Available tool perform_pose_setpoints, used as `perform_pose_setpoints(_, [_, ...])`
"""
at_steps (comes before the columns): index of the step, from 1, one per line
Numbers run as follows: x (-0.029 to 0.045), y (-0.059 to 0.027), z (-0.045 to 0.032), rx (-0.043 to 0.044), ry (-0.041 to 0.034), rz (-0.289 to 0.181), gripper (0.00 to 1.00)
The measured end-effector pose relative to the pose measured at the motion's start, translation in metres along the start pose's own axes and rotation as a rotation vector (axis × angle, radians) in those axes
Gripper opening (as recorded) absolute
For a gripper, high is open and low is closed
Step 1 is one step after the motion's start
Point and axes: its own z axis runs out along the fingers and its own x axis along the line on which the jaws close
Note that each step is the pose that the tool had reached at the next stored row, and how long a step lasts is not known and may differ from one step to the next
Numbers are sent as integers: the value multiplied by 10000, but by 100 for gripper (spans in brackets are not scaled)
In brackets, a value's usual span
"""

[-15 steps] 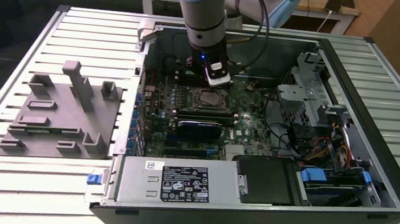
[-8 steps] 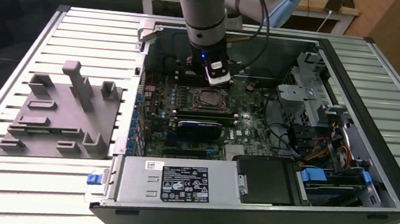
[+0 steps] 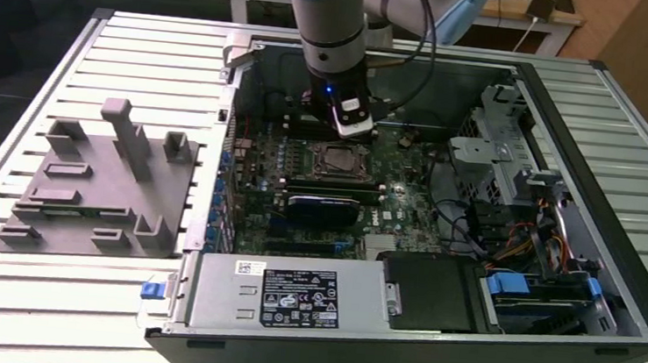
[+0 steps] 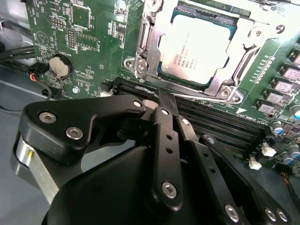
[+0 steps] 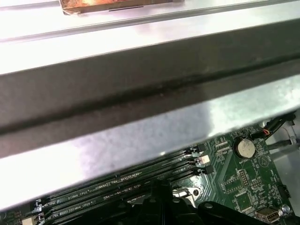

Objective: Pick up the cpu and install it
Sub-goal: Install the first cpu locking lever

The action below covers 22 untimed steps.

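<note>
cpu [image 4: 197, 47] seated in socket [image 4: 145, 61]; end effector [image 4: 164, 101] closed, empty, hovering just beside it.

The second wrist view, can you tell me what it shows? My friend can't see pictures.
A shiny silver cpu sits in its metal socket frame on a green circuit board. In front of it, the robot's black gripper hangs close above the long dark memory slots. A round silver coin battery sits on the board off to one side.
</note>
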Motion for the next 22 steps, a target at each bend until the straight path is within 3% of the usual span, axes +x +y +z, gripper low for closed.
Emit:
perform_pose_setpoints(5, [18,-4,12,8,-3,2,11])
perform_pose_setpoints(14, [22,-13,35,159,-47,-35,11])
perform_pose_setpoints(22, [23,-18,43,216,-64,-49,11])
